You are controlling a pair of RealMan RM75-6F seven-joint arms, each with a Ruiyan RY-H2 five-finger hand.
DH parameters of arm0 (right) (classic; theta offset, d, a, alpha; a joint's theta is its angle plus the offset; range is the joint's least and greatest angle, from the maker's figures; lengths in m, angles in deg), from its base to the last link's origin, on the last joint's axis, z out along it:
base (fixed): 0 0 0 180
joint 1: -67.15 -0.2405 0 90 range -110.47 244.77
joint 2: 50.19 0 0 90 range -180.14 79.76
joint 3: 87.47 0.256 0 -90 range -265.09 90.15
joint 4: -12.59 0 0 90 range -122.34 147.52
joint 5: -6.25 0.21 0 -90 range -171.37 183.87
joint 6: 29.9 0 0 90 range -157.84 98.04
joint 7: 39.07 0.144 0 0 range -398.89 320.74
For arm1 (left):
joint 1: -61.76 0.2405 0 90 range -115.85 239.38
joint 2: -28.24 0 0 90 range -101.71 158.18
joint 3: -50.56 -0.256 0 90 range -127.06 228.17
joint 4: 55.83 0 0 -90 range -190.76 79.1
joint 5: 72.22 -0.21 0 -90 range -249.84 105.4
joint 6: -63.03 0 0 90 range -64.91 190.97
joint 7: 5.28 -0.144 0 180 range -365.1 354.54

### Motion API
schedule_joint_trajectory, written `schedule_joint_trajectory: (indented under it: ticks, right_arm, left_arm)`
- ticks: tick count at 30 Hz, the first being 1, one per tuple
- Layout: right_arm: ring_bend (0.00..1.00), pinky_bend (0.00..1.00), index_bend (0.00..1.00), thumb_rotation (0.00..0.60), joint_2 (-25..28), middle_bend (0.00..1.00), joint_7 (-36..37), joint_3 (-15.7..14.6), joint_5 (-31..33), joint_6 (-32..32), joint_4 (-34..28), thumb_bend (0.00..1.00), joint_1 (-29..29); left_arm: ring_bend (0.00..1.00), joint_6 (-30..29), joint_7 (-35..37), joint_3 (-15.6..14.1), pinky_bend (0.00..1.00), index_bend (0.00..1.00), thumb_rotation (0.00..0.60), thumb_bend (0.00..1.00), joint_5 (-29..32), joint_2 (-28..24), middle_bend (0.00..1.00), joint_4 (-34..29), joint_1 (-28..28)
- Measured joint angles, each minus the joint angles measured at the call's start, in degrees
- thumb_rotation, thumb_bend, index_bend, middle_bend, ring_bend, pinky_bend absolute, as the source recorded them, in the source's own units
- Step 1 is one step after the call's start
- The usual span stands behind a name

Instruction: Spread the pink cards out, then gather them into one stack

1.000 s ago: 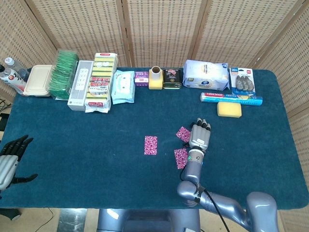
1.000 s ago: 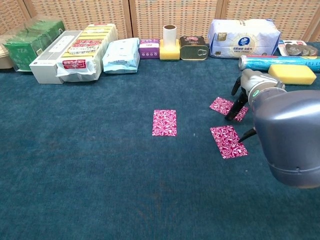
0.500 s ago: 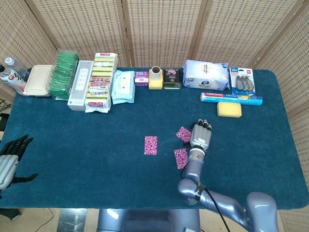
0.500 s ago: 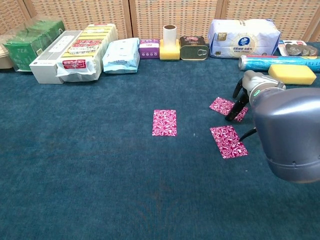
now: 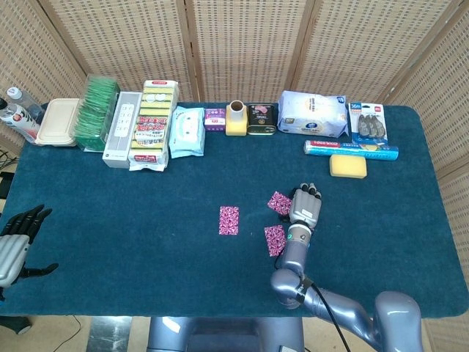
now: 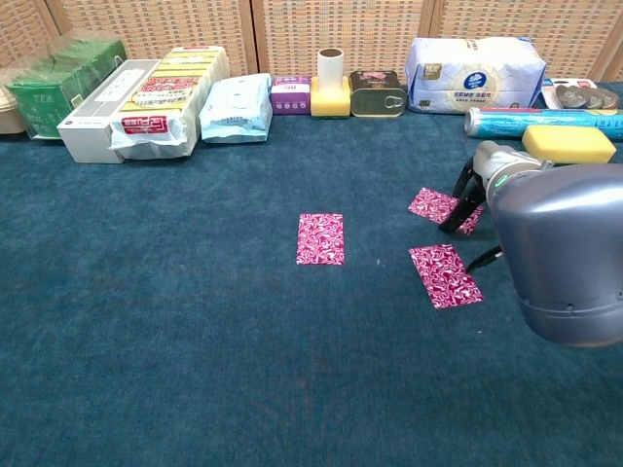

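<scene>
Three pink patterned cards lie apart on the blue cloth. One card (image 5: 229, 220) (image 6: 320, 238) is in the middle, one (image 5: 278, 202) (image 6: 434, 205) lies further right, and one (image 5: 274, 240) (image 6: 444, 275) sits nearer me. My right hand (image 5: 305, 206) (image 6: 479, 185) rests on the table by the right edge of the far right card. Its dark fingertips (image 6: 456, 215) reach down to that card's edge, and it holds nothing. My left hand (image 5: 17, 240) hangs off the table's left front corner with its fingers apart and empty.
A row of goods lines the back edge: a green tea box (image 5: 97, 111), a white box (image 5: 120, 128), a sponge pack (image 5: 154, 123), wipes (image 5: 187, 132), a tin (image 5: 261, 119), a tissue pack (image 5: 313, 114), a foil roll (image 5: 352, 149) and a yellow sponge (image 5: 347, 166).
My right hand and forearm have barely moved. The three cards and my left hand have not moved.
</scene>
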Motion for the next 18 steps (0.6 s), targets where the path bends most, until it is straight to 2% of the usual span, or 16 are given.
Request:
schedule_joint_trajectory:
  ticks: [10,18]
  right_arm:
    - [0.05,0.12,0.4,0.6,0.53,0.17,0.46,-0.31,-0.65,0.35,-0.96,0.27,0.27]
    - [0.06,0.12,0.4,0.6,1.81,0.18,0.62,-0.71,-1.38,1.5,-4.0,0.27,0.96]
  left_arm:
    - [0.0,-0.03,0.36,0.02,0.04,0.0,0.6,0.03,-0.02,-0.13,0.0,0.07,0.0]
    - [0.0,0.05,0.39,-0.03,0.04,0.0,0.6,0.03,-0.09,-0.17,0.0,-0.05,-0.04]
